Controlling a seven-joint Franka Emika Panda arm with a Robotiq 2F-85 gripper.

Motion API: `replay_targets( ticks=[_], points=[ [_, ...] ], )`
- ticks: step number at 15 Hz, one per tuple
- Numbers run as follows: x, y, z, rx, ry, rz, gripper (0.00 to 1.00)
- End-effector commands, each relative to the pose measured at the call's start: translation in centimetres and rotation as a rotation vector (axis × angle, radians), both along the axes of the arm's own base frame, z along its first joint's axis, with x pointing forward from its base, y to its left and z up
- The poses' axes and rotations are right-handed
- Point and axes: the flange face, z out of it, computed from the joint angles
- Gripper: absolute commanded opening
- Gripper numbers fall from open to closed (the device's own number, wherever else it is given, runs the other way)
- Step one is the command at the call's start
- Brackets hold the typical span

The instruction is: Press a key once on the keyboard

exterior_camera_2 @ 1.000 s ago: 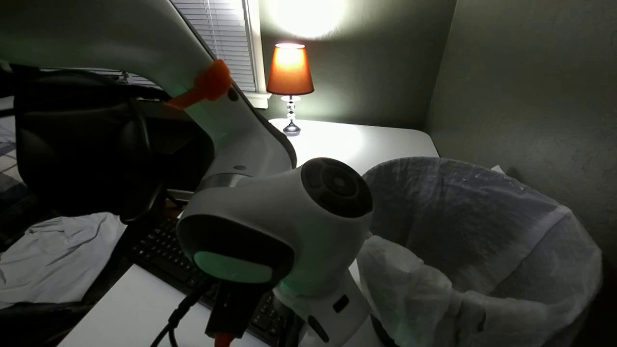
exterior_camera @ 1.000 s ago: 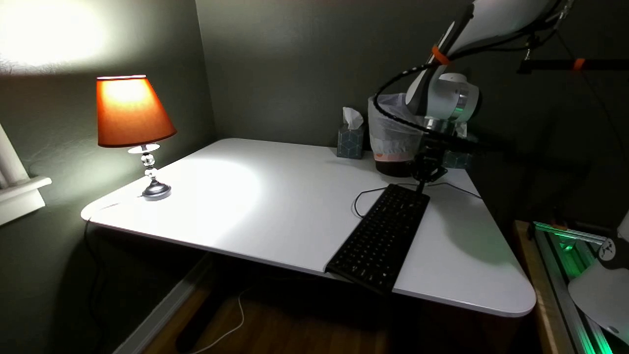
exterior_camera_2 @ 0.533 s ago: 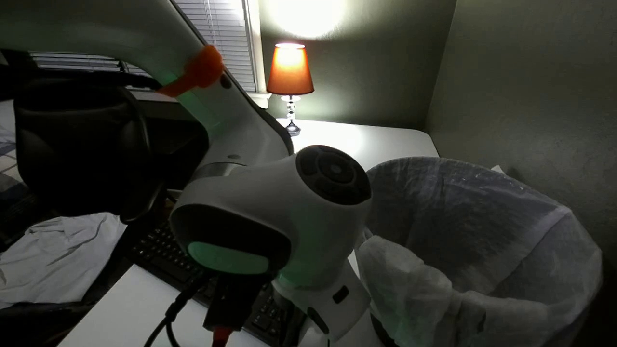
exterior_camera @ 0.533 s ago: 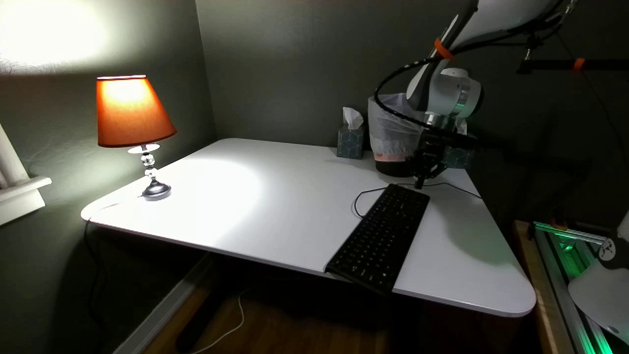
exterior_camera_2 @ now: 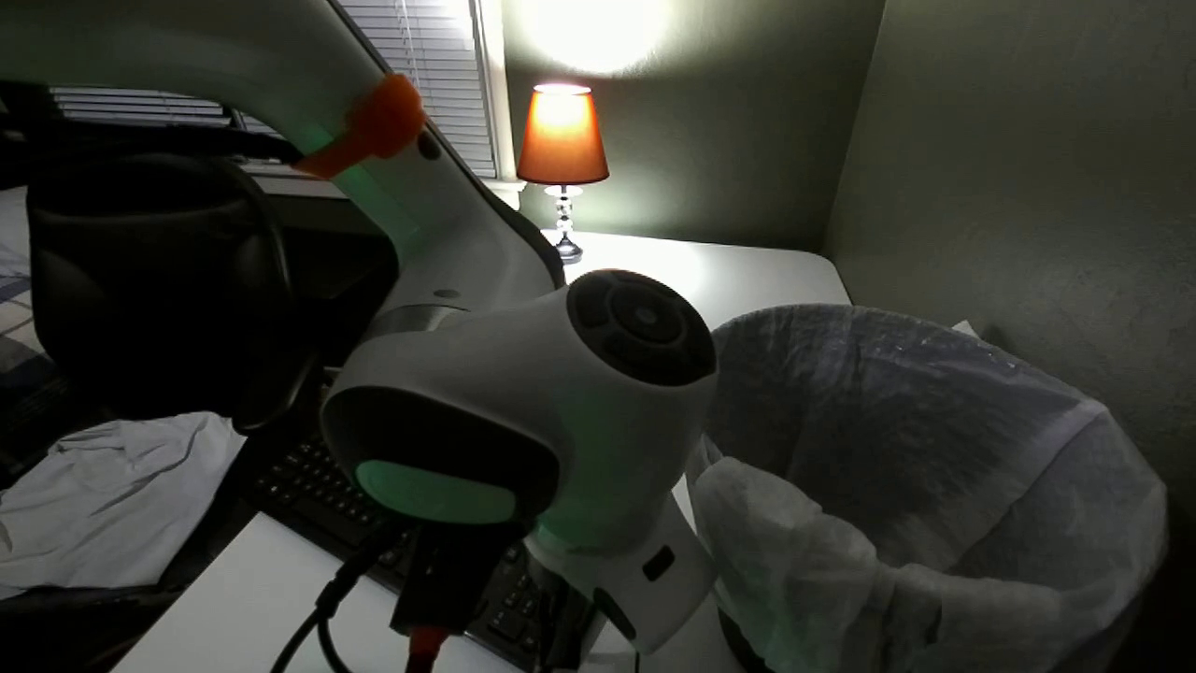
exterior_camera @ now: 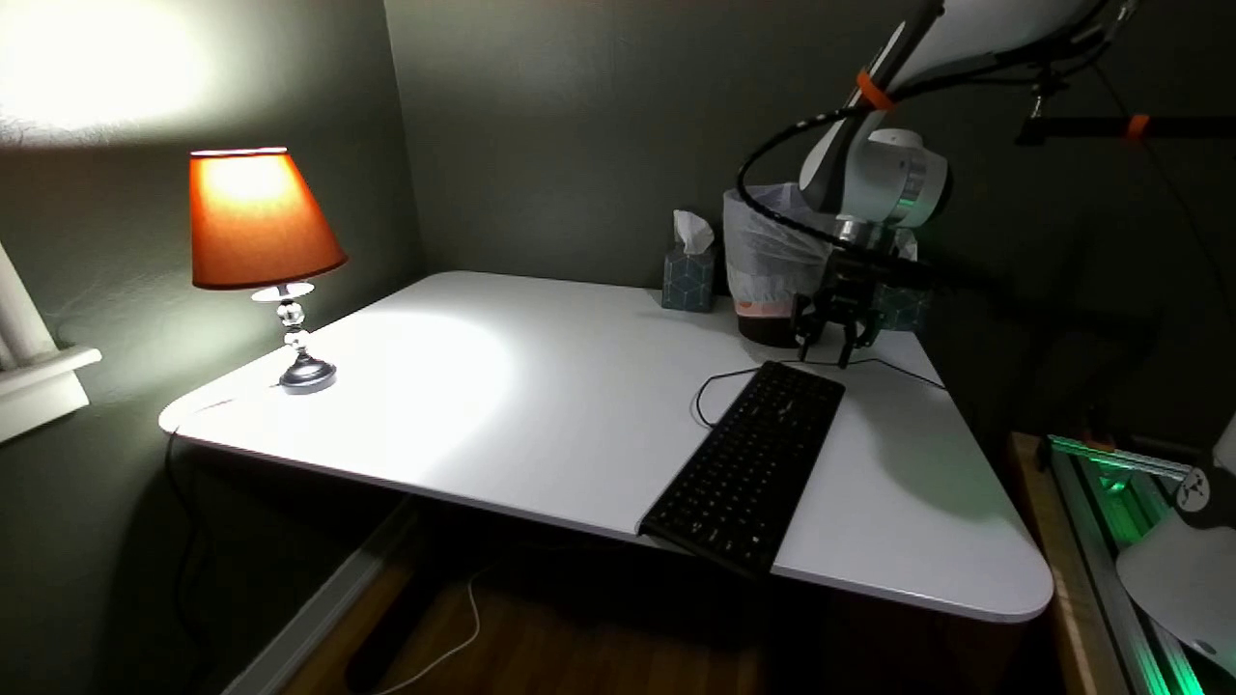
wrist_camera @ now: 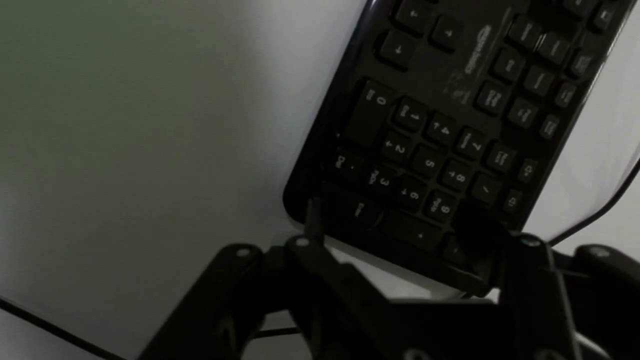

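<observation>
The jaws of the Robotiq gripper [wrist_camera: 395, 220] stand wide and point down at the numeric keypad [wrist_camera: 415, 160] end of the black keyboard [exterior_camera: 758, 454]. In the wrist view one finger lies beside the Enter key [wrist_camera: 357, 207] and the other beside the slash key [wrist_camera: 486, 189]; in an exterior view the tips show just beyond that end, and contact cannot be judged. From the jaws the keyboard runs across the white desk [exterior_camera: 579, 405], its opposite end reaching past the edge. Only the wrist view makes the key legends and the "amazon basics" lettering [wrist_camera: 478, 50] readable. A thin dark cable [wrist_camera: 55, 326] passes behind the jaws.

Behind the jaws stands a wastebasket [exterior_camera: 763, 331] with a translucent liner [exterior_camera_2: 794, 551] folded over its rim; in an exterior view its mouth is seen from above, the liner covering the inner wall, the bottom hidden. Beside it, a patterned tissue box [exterior_camera: 688, 282] has a white tissue [exterior_camera: 692, 232] standing out of the top; a similar tissue box [exterior_camera: 903, 311] sits behind the jaws. Well apart from the jaws, a lit table lamp [exterior_camera: 261, 222] shows in both exterior views. A black office chair [exterior_camera_2: 159, 290], a white cloth [exterior_camera_2: 112, 505] and window blinds [exterior_camera_2: 439, 84] appear in an exterior view where the arm [exterior_camera_2: 505, 374] blocks the fingertips.
</observation>
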Motion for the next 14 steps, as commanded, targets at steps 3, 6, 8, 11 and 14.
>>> replay_targets(
  ticks=[3,6,8,11,14],
  points=[
    [-0.8,0.89,0.5,-0.012,-0.005,0.005,1.0],
    [-0.78,0.95,0.54,-0.013,-0.004,0.004,1.0],
    [-0.8,1.0,0.54,-0.017,-0.002,0.005,1.0],
    [-0.83,1.06,0.5,-0.023,0.003,0.008,1.0],
    [-0.85,1.36,0.37,-0.02,0.023,0.022,1.0]
  ],
)
